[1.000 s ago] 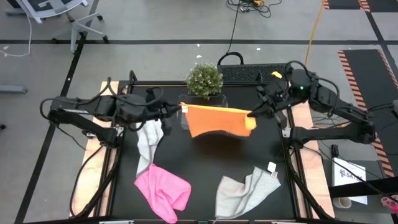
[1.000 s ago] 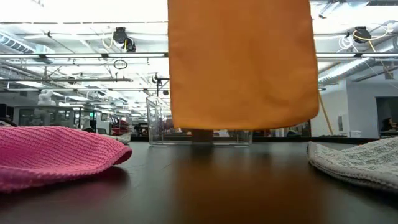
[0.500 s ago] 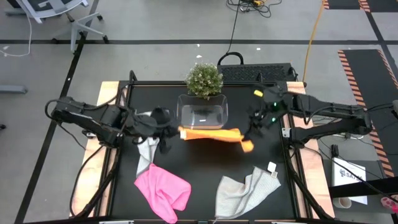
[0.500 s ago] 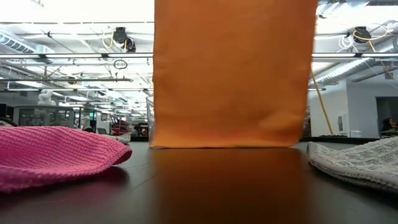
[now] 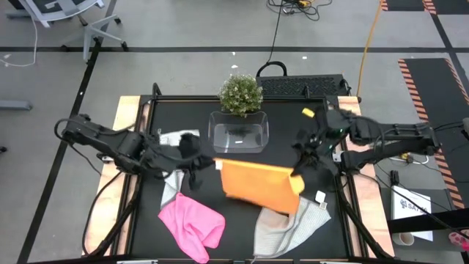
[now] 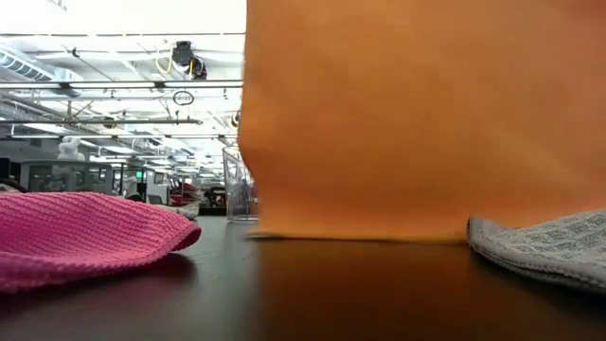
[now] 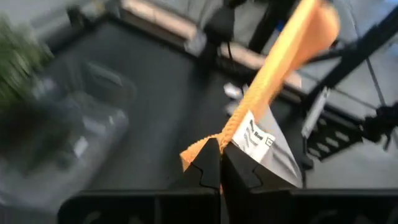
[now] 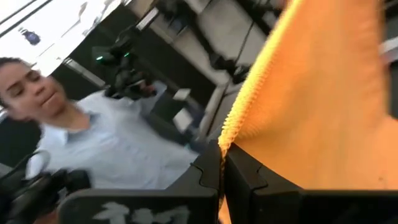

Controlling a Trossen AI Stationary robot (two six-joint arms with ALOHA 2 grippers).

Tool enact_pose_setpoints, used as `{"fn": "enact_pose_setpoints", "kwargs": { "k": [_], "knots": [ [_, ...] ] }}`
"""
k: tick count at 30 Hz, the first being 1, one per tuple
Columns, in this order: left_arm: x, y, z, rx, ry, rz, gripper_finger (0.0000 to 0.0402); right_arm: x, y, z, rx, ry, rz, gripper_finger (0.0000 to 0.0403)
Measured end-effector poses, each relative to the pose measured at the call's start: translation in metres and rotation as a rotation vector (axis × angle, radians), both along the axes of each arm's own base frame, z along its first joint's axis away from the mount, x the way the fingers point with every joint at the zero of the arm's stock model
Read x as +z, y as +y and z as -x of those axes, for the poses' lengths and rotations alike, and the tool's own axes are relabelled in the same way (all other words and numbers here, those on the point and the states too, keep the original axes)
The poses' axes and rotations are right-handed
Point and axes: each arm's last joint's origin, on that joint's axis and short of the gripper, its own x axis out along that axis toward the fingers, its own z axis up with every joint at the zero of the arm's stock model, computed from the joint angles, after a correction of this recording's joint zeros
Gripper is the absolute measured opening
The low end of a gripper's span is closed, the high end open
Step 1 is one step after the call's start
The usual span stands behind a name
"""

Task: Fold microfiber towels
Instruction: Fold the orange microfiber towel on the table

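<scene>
Just in front of the clear plastic tub (image 5: pixel 239 136), the soft orange-yellow microfiber towel (image 5: pixel 260 183) hangs stretched, left pincer (image 5: pixel 212 166) and right pincer (image 5: pixel 296 174) each clenched on a corner above the black bench (image 5: pixel 293 121).

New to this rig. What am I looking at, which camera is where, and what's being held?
Two dark robot arms work at a black table. One camera looks straight down, one sits at table height, and one rides on each wrist.

The left gripper and right gripper each pinch a top corner of the orange towel with jaws shut, so it hangs stretched between them; it fills much of the low view.

On the table lie a pink towel, a grey towel partly under the orange one, another grey towel beneath the left arm, a clear tub and a small plant. A person shows in the right wrist view.
</scene>
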Motion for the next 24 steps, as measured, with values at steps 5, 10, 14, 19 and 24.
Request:
{"fn": "enact_pose_setpoints", "kwargs": {
  "k": [5,10,14,19,24],
  "knots": [
    [0.023,0.024,0.015,0.039,-0.115,-0.103,0.0000,0.007,-0.026,0.017,-0.142,-0.071,0.059,0.0000],
    [0.046,0.039,0.030,0.045,-0.248,-0.186,0.0000,0.017,-0.046,0.024,-0.212,-0.142,0.097,0.0000],
    [0.048,0.043,0.033,0.058,-0.240,-0.215,0.0000,0.025,-0.056,0.020,-0.191,-0.170,0.125,0.0000],
    [0.041,0.046,0.030,0.072,-0.186,-0.237,0.0000,0.025,-0.070,0.008,-0.147,-0.168,0.143,0.0000],
    [0.034,0.047,0.033,0.074,-0.108,-0.243,0.0000,0.009,-0.077,-0.005,-0.124,-0.079,0.145,0.0000]
  ]
}}
